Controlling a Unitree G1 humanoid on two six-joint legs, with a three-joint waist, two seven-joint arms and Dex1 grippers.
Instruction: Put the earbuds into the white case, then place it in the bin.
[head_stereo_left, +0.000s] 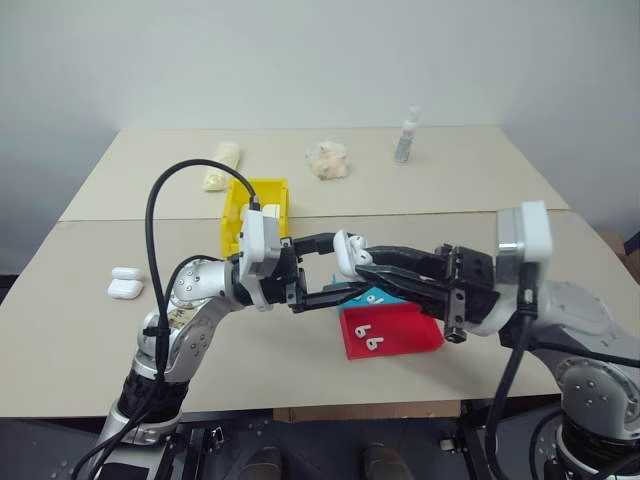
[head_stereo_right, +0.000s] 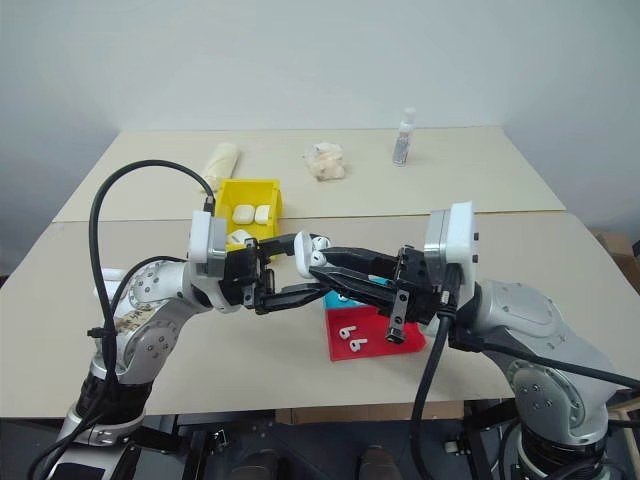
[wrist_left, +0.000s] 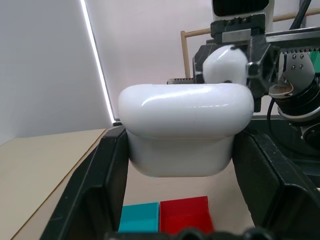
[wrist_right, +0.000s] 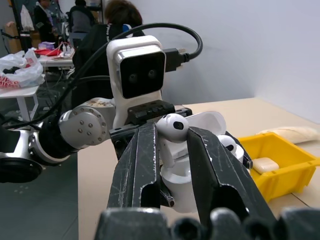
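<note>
1. Left gripper (head_stereo_right: 292, 268) is clamped on the white case (wrist_left: 186, 127), lid open, held in the air above the table's near edge.
2. Right gripper (wrist_right: 170, 131) is closed on an earbud (wrist_right: 173, 127), held just at the case's opening.
3. Two more earbuds (head_stereo_left: 367, 338) are seen in the red tray (head_stereo_left: 420, 328) near the front edge.
4. Yellow bin (head_stereo_right: 228, 196), holding three white cases (head_stereo_right: 252, 213), is set behind the grippers at mid-table.

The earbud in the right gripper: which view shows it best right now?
Right wrist view: the earbud sits pinched between the right gripper's fingers, above the open white case. Left wrist view shows its rounded head; the eye views show little of it.
</note>
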